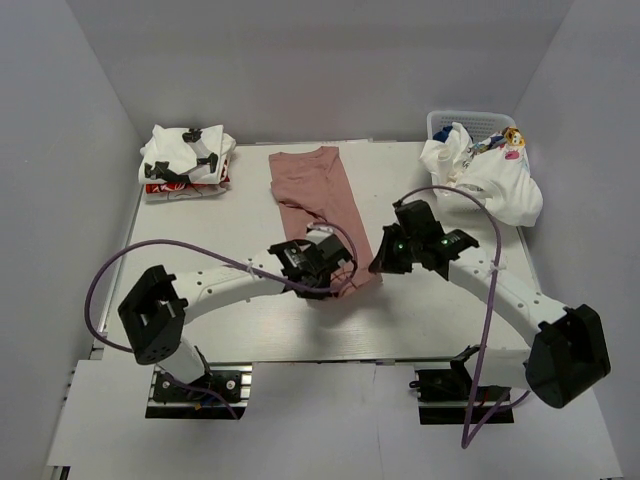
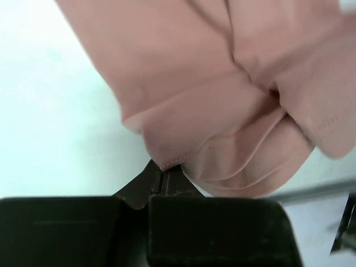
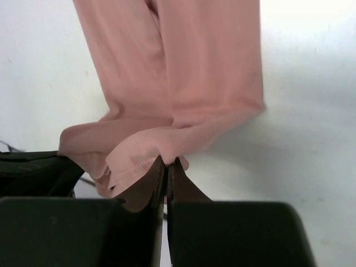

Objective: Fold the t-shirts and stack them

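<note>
The left gripper point(image 2: 162, 173) has its fingers pinched together on the near hem of the dusty-pink t-shirt point(image 1: 312, 190). The right gripper point(image 3: 167, 167) clamps the same hem just beside it. The shirt lies as a long strip on the table point(image 1: 200, 230), between folded t-shirts point(image 1: 187, 165) far left and a heaped basket point(image 1: 445, 120) far right.

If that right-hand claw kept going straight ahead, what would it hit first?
Probably the pink t-shirt: the right gripper is shut on its hem, and the rest of it lies straight ahead on the table.
</note>
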`<move>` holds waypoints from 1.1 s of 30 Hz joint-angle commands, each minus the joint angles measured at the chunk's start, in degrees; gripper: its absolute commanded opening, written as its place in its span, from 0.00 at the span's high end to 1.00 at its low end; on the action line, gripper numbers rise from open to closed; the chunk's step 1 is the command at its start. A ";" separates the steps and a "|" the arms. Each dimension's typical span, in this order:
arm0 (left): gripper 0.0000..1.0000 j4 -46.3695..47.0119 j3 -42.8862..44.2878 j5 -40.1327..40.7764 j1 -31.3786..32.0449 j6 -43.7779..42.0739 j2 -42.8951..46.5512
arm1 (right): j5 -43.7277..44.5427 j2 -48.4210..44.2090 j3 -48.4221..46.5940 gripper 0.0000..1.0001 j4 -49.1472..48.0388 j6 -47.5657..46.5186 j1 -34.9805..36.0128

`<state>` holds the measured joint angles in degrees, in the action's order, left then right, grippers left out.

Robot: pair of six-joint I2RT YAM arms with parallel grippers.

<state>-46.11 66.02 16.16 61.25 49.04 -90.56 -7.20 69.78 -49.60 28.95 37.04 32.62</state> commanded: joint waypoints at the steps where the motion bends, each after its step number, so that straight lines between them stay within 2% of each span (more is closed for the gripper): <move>1: 1.00 -1.97 4.89 6.15 -4.38 -2.61 2.33 | 4.03 3.33 -6.63 1.00 -3.11 -0.65 -0.45; 9: 1.00 0.66 15.44 5.46 -15.19 -11.94 -4.79 | 8.59 17.99 -21.40 1.00 -4.60 -3.81 -1.59; 12: 1.00 0.06 20.00 4.15 -18.62 -13.09 -9.62 | 9.22 24.15 -29.29 1.00 -4.95 -5.04 -2.03; 15: 1.00 -0.56 23.18 3.53 -21.51 -13.70 -13.13 | 9.14 30.65 -33.26 1.00 -4.96 -6.97 -2.91; 17: 1.00 0.13 23.19 2.30 -22.93 -14.40 -13.67 | 8.70 34.89 -39.15 1.00 -3.82 -8.90 -3.18; 18: 1.00 1.10 23.19 1.77 -24.06 -14.41 -14.37 | 8.09 39.77 -43.34 1.00 -2.25 -9.35 -3.35; 19: 1.00 1.11 23.19 1.77 -24.60 -15.10 -15.42 | 5.30 41.30 -47.56 1.00 2.38 -9.70 -3.61; 23: 1.00 1.11 25.73 -0.68 -26.45 -15.73 -19.11 | 2.29 48.34 -58.55 1.00 8.40 -11.46 -4.23; 28: 1.00 2.59 27.23 -1.92 -28.90 -16.52 -22.10 | -0.27 53.53 -64.73 1.00 12.79 -10.58 -5.55; 33: 1.00 1.37 29.86 -0.79 -30.57 -15.91 -24.21 | -6.59 58.36 -70.09 1.00 15.08 -10.75 -7.40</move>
<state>-44.80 92.71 14.98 31.90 33.23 -115.13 -8.91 126.04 -114.91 41.12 27.14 26.44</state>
